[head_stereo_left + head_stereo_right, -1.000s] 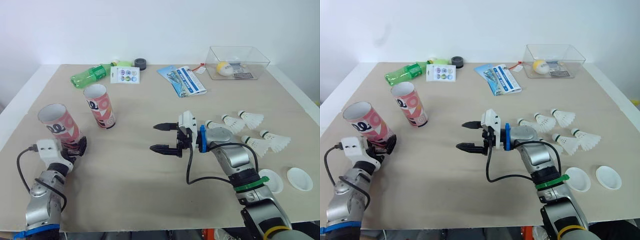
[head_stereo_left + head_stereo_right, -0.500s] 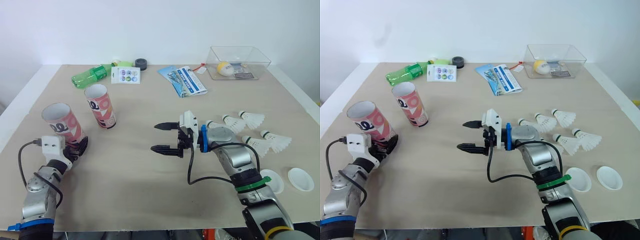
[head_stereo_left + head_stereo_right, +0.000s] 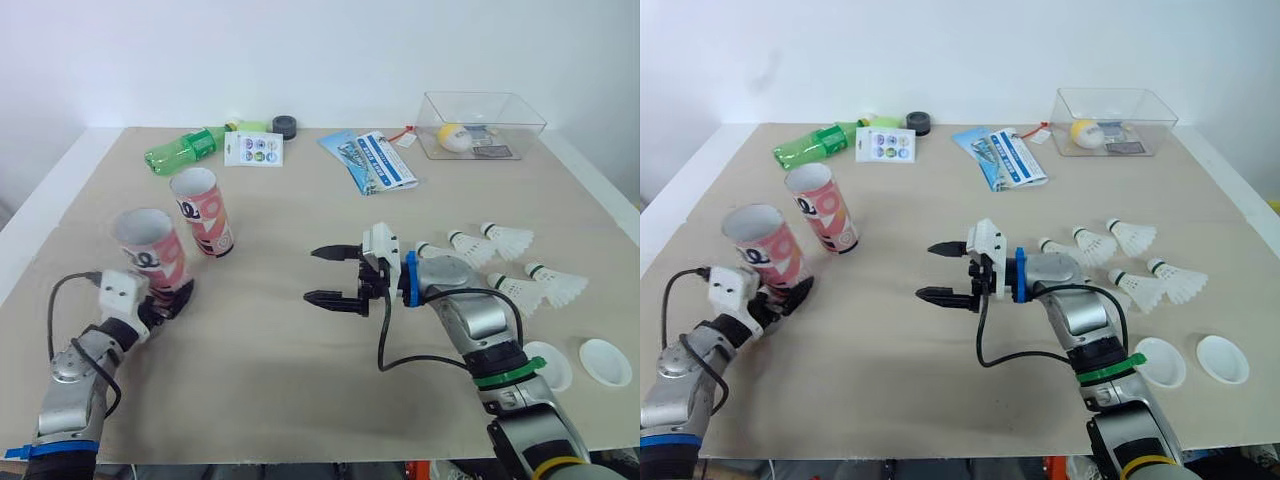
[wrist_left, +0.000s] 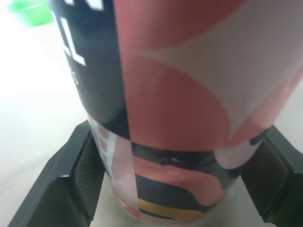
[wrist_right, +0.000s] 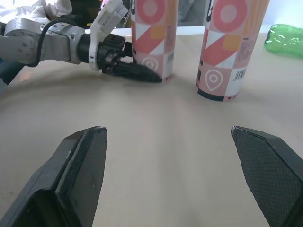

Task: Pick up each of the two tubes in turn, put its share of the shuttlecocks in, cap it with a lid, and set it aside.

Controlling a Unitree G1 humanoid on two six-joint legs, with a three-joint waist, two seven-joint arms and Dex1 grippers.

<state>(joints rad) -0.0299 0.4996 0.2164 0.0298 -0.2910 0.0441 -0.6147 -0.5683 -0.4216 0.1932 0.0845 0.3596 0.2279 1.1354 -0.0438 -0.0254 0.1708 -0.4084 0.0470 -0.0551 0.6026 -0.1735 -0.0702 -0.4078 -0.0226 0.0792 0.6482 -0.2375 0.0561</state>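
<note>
Left arm: the left pincer (image 3: 168, 298) is clenched on the base of a pink-and-white cardboard tube (image 3: 150, 250). In the left wrist view its two black fingers (image 4: 71, 179) press against either side of the tube's lowest band.
Held tube: it is at the front-left part of the beige surface (image 3: 300, 380), open mouth up, leaning slightly toward the robot's left. Whether its bottom touches the surface I cannot tell.
Second tube: a matching pink-and-white open tube (image 3: 203, 213) stands upright on the surface just behind the held one and a little to its right, apart from it.
Right arm: the right pincer (image 3: 330, 275) hangs over the middle of the surface, released. Its fingers are spread wide with nothing between them, and they point toward the two tubes.
Shuttlecocks: white feathered shuttlecocks (image 3: 505, 237) lie on their sides in a loose cluster on the right of the surface. They are to the right of the right pincer and well apart from both tubes.
Lids: two round white lids (image 3: 605, 360) lie side by side near the front-right corner, in front of the shuttlecocks.
Far edge: a green plastic bottle (image 3: 185, 150) lies on its side at the back left and a clear plastic box (image 3: 482, 125) sits at the back right. A blue printed leaflet (image 3: 372, 160) lies between them.
</note>
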